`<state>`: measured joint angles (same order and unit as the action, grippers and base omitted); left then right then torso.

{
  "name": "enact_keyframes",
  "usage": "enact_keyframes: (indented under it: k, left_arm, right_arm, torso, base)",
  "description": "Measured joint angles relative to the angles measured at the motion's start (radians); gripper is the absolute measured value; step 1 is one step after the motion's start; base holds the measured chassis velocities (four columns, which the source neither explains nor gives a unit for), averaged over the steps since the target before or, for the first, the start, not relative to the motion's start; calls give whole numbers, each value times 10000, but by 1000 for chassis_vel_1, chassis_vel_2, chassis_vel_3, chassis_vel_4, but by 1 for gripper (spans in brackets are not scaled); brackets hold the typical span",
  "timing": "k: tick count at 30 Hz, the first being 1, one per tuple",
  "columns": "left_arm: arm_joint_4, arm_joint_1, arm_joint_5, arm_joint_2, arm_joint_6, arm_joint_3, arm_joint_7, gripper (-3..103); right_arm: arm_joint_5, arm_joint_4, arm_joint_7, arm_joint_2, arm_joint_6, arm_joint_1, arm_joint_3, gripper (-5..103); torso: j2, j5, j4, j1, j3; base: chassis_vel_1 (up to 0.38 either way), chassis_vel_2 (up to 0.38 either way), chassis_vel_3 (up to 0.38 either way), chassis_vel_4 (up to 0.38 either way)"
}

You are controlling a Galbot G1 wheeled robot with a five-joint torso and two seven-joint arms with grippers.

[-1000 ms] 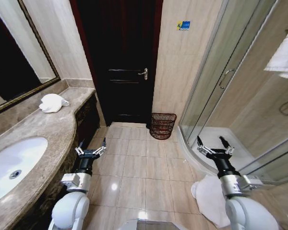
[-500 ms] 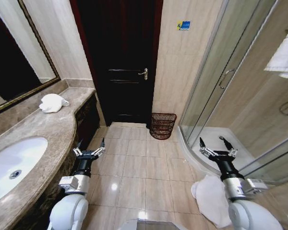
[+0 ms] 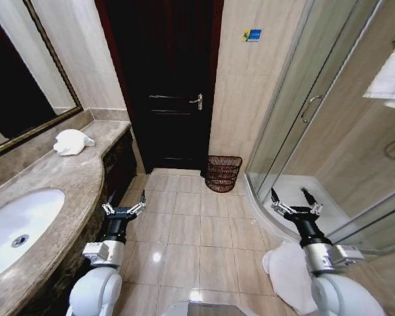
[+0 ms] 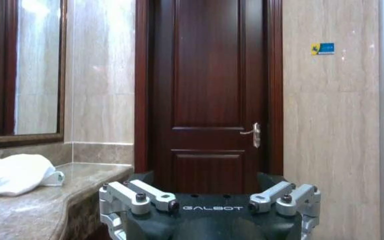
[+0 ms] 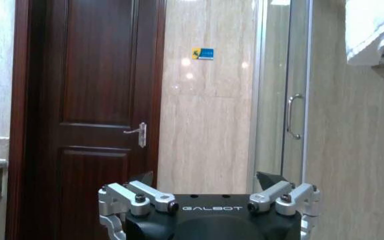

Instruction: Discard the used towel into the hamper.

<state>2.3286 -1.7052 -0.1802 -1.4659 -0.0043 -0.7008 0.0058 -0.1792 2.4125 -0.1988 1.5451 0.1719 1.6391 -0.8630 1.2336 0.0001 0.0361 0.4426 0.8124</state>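
- We saw the hamper [image 3: 223, 172] standing upright on the tiled floor at the far side of the room, its open mouth up and its long axis vertical, narrowing a little toward the base.
- It stood against the wall just right of the dark door [image 3: 168, 85], between that door and the glass shower door [image 3: 309, 105].
- A crumpled white towel [image 3: 72, 141] lay on the far end of the stone counter [image 3: 59, 191] at our left, well apart from the hamper, with its bulk running roughly along the counter.
- A second white cloth [image 3: 288, 273] lay on the floor near our right side, beside the shower's curb.
- Our left gripper [image 3: 124, 203] was held low beside the counter edge, arm stretched forward, fingers spread wide and holding nothing.
- Our right gripper [image 3: 295, 199] was held out at about the same height over the shower curb, fingers also spread wide and empty.
- The sink [image 3: 16, 230] sat in the counter at the near left.
- In the left wrist view we saw the towel on the counter [image 4: 15, 174] and the door handle [image 4: 251, 134] from level height, beyond the left gripper's body.
- In the right wrist view we saw the shower door handle [image 5: 292, 116] and a blue sign [image 5: 203, 53] on the wall.
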Motion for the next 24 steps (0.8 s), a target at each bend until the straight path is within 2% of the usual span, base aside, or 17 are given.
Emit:
enact_keyframes:
  k: [24]
  left_arm:
    - [-101, 27, -30, -11, 19, -22, -128, 100]
  right_arm:
    - [-99, -27, 153, -86, -46, 7, -5, 100]
  torso:
    - [0, -1, -1, 1, 1]
  base:
    - [-60, 61, 61, -57]
